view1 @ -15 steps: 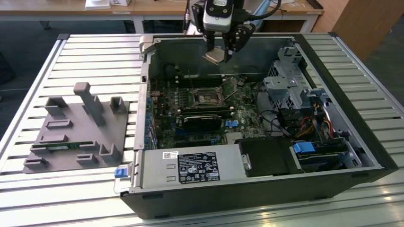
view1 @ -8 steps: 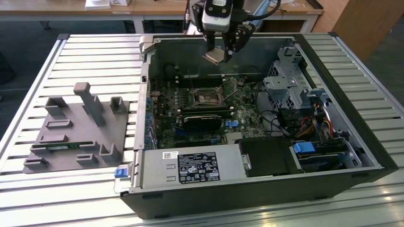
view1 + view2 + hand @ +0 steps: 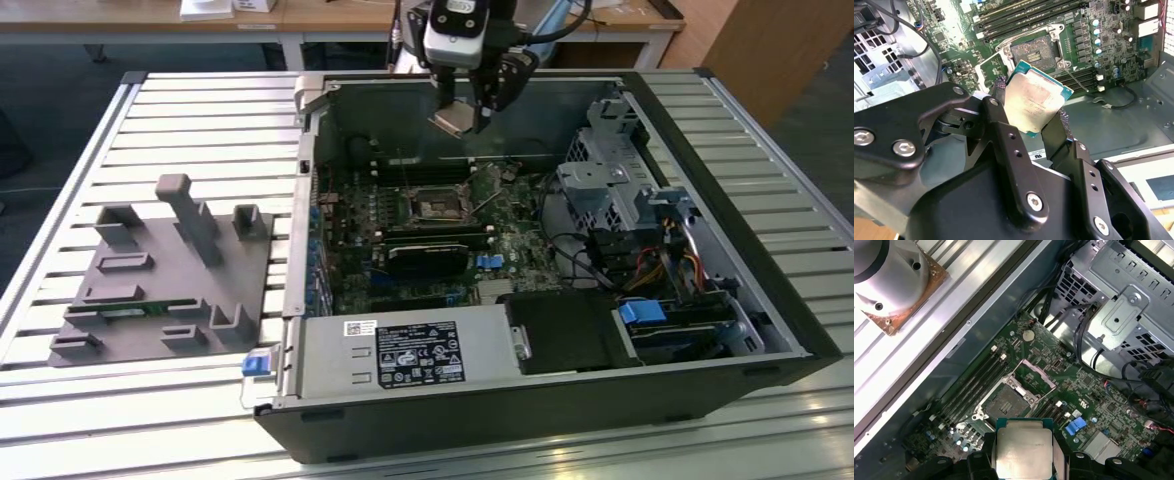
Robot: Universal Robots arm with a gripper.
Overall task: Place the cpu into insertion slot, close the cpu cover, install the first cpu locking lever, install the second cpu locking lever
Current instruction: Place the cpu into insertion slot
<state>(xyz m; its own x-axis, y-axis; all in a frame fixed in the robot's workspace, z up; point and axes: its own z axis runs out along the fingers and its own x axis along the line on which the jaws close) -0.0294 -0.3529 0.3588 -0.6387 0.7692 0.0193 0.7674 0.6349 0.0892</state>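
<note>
Arm hangs over the open computer case on the slatted counter, tool pointing down. Its fingers are clamped on the edges of one cpu, held tilted in the air above the board. One insertion slot sits bare, with the cpu cover flipped open beside it.

No print is made out clearly enough to be read; a black label with white marks and a small white barcode sticker are noted on the grey power supply box in the exterior view; faint engraved lines are seen on the cpu face in the second wrist view, illegible.
</note>
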